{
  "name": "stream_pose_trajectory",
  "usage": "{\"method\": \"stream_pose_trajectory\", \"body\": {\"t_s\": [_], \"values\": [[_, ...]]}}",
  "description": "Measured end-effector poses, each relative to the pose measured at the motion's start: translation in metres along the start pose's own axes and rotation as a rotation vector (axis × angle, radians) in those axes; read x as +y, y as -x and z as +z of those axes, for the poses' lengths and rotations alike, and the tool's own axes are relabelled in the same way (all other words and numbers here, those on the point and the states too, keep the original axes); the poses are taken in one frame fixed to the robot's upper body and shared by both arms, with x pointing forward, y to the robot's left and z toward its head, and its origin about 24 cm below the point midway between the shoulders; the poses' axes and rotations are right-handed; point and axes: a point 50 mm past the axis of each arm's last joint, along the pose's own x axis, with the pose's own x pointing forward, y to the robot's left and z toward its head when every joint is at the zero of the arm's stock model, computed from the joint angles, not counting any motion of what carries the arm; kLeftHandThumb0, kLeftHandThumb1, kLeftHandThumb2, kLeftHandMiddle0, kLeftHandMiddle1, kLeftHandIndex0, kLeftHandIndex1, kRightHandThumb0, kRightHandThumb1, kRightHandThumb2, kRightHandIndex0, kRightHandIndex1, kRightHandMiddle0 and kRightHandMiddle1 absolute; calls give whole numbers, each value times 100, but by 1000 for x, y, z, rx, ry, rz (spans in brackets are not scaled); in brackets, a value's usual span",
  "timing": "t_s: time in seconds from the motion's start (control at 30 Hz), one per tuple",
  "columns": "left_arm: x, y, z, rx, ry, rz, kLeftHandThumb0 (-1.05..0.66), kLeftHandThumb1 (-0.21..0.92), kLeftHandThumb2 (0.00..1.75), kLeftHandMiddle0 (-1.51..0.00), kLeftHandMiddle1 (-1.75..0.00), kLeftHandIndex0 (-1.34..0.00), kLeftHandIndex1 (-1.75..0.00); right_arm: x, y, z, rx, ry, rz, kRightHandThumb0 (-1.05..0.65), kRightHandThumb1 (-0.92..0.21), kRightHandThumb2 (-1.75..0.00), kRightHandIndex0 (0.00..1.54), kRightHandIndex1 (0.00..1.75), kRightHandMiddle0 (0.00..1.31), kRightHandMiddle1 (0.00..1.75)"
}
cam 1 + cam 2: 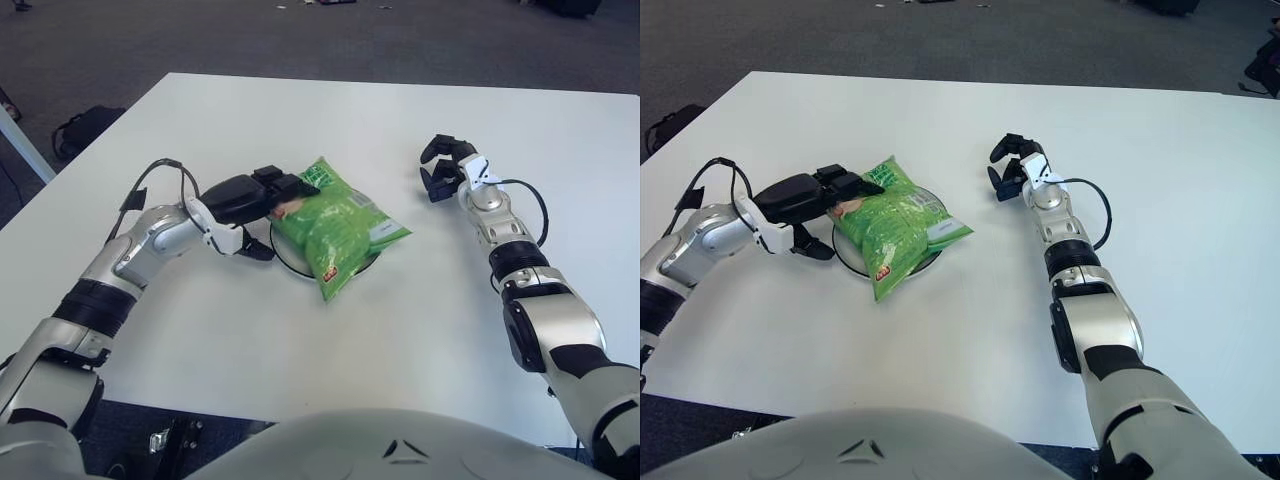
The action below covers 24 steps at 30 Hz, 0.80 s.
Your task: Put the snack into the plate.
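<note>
A green snack bag lies tilted across a white plate with a dark rim near the table's middle, covering most of it. The bag's lower end hangs over the plate's front edge. My left hand is at the bag's left top corner. Its fingers stretch flat over that corner, and the thumb sits apart below, beside the plate's left rim. The bag shows the same in the right eye view. My right hand shows to the right of the plate, loosely half-curled and holding nothing.
The white table spreads wide around the plate. A black cable loops off my left forearm. A dark bag lies on the floor past the table's left edge.
</note>
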Motion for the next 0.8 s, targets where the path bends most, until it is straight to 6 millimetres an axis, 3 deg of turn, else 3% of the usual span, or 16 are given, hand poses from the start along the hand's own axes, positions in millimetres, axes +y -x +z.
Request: {"method": "stream_pose_trajectory", "body": {"t_s": [0.47,0.63,0.8], "values": [[7,3,6,-70,27,-10,-68,49,79,0,-1,0,-35,1,-1,2,-11,10,5,-1,-6,-157,80,175,65,161],[11,6,8,-117,68,-2,-86,63,62,0,0,0,-22,1,-1,2,-15,18,8,-1,-6,-157,80,175,65,161],[14,10,8,-153,106,16,-92,68,55,0,0,0,-17,2,-1,3,-18,36,12,-1,-6,-157,80,175,65,161]]}}
